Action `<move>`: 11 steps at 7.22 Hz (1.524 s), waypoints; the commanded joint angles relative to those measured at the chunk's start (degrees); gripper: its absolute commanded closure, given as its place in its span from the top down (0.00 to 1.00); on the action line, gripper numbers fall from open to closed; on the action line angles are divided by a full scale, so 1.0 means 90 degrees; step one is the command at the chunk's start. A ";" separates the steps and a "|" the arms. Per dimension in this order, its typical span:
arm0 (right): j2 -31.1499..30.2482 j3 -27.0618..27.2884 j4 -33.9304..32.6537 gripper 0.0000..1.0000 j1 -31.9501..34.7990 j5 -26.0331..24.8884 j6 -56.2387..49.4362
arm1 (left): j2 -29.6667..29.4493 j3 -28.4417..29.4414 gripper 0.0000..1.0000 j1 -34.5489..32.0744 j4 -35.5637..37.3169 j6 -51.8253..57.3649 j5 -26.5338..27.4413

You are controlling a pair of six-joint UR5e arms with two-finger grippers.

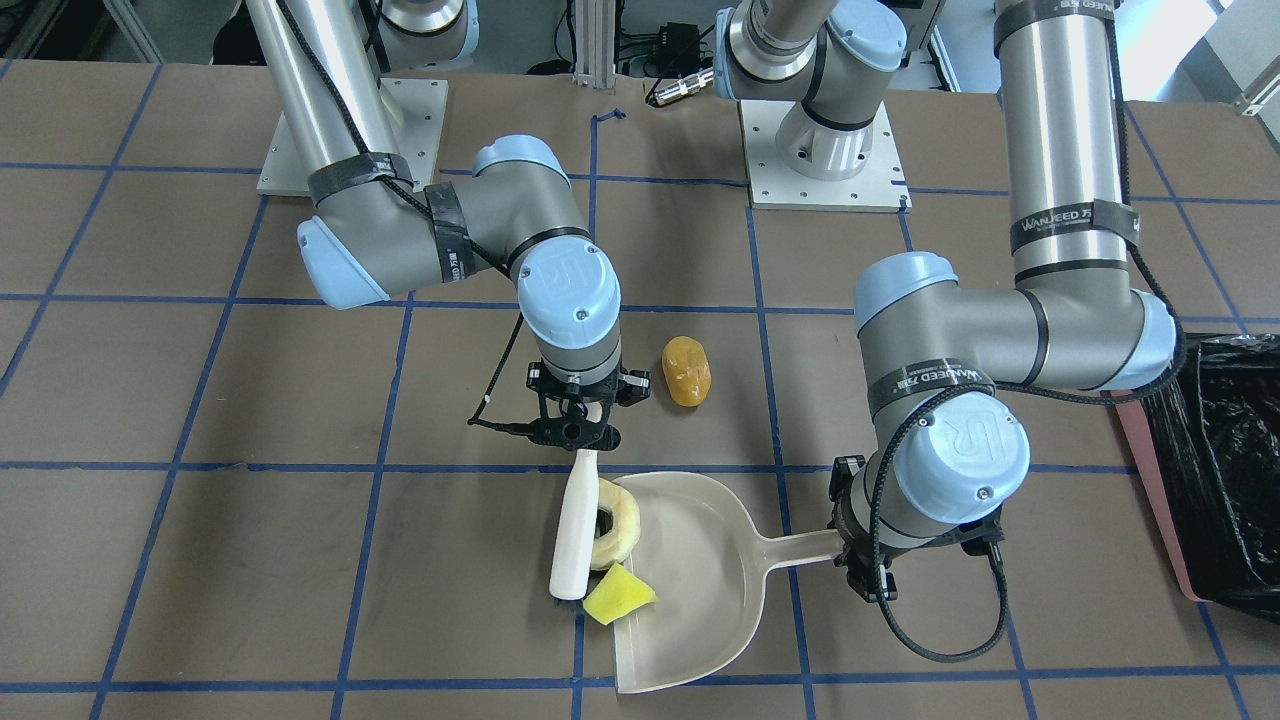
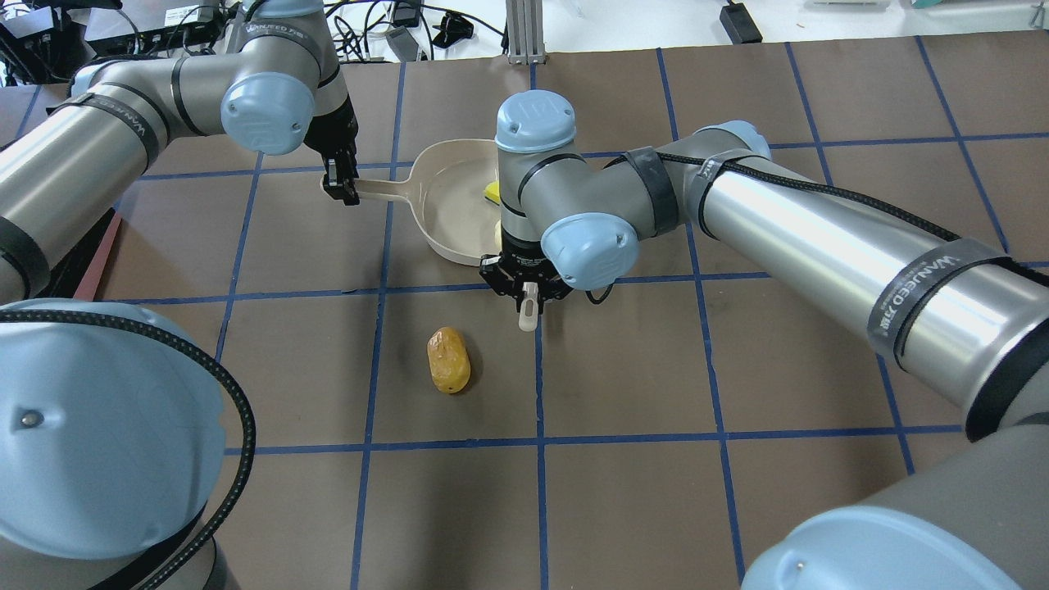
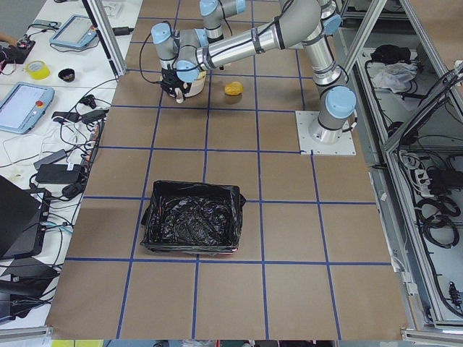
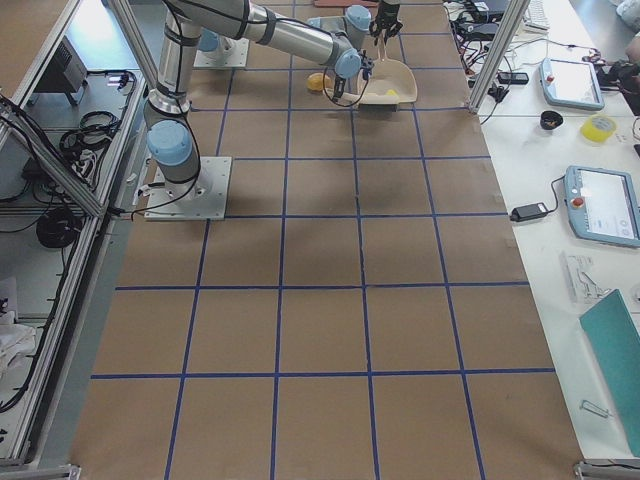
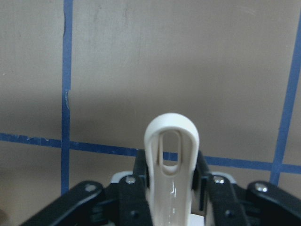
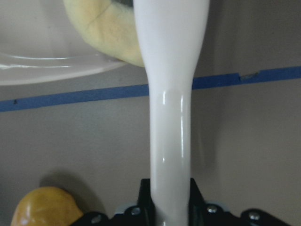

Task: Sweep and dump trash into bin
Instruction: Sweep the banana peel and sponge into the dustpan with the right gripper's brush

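My left gripper (image 1: 850, 555) (image 2: 340, 184) is shut on the handle of the beige dustpan (image 1: 700, 600) (image 2: 447, 205), which is tilted with its handle raised off the table. My right gripper (image 1: 578, 432) (image 2: 529, 295) is shut on the beige hand brush (image 1: 575, 530), whose bristles are down at the pan's mouth. The cream rind (image 1: 625, 530) (image 6: 101, 33) lies across the pan's lip against the brush. The yellow sponge wedge (image 1: 617, 594) sits on the lip beside the bristles. The orange lump (image 1: 686, 371) (image 2: 448, 360) lies on the table behind the pan, near my right gripper. The bin (image 1: 1220, 470) (image 3: 192, 189) stands off to my left.
The two arm base plates (image 1: 825, 190) (image 1: 350, 140) sit at the robot's edge of the table. Blue tape lines grid the brown table top (image 2: 656, 360). Tablets, tape rolls and cables lie on a side bench (image 3: 29, 101) beyond the far table edge.
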 commanded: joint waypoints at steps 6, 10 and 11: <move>-0.0291 -0.0124 0.0431 0.07 0.0261 0.0128 0.0531 | -0.0087 -0.0304 0.00 0.0015 0.0269 0.0458 -0.1190; -0.1026 -0.0192 0.1441 0.07 0.0154 -0.0284 0.0414 | -0.0116 -0.0334 0.00 0.0151 0.0367 0.0819 -0.1632; -0.0997 -0.0192 0.1431 0.07 0.0163 -0.0265 0.0413 | -0.0107 -0.0324 0.00 0.0200 0.0376 0.0849 -0.1632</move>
